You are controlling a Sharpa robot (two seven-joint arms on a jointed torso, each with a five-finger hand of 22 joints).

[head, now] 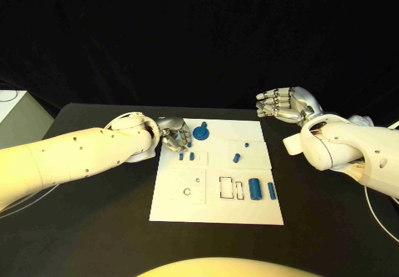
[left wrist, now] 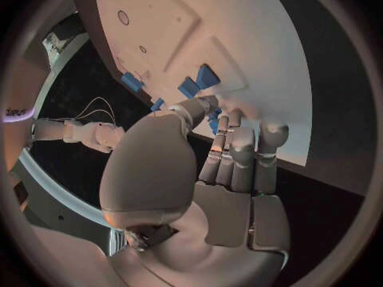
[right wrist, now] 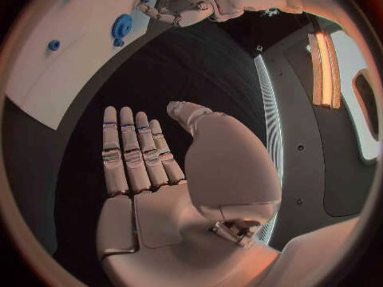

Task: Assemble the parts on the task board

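White task board (head: 218, 202) lying flat in the middle of a black table (head: 91, 231). Left hand (head: 173, 136) resting over the board's far left corner, fingers curled downward close together at the board surface beside two small blue parts (head: 186, 156); cannot tell whether anything is pinched between them. Blue round part with a handle (head: 201, 134) just beside that hand, near the board's far edge. Small blue peg (head: 237, 157) near the board's centre. Two blue cylinders (head: 261, 188) lying on their sides toward the board's right edge, next to rectangular cutouts. Right hand (head: 281, 104) raised off the board's far right corner, fingers straight and side by side, holding nothing.
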